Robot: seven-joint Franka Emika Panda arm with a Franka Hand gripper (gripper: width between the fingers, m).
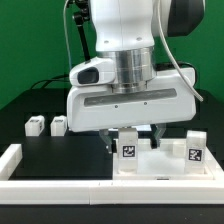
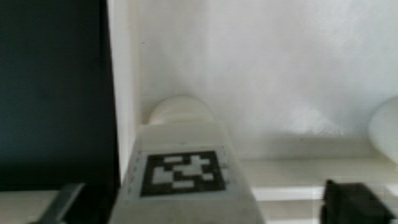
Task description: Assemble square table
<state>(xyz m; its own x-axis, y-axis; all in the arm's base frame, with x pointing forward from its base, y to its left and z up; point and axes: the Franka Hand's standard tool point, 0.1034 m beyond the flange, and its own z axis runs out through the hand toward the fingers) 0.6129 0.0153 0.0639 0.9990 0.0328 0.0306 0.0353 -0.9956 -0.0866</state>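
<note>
From outside, the slab [image 1: 165, 165] sits on the table [image 1: 50, 150], and two loose legs [image 1: 58, 125] lie well away from it. Close up, one leg [image 2: 178, 165] stands on the slab. The pincer [image 2: 205, 203] is released, its fingers not touching the leg. I think the loose legs are still left to do.

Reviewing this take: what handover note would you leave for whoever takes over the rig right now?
Claw: open, fingers either side of a tagged leg, not gripping it.
Slab: near the border wall, toward the exterior view's right; that leg is on it.
Two loose legs sit on the table, at the exterior view's left.
Tagged white piece at the slab's right: unclear what it is.
Done: unclear whether any leg is seated.
Left: the loose legs, at least.
</note>
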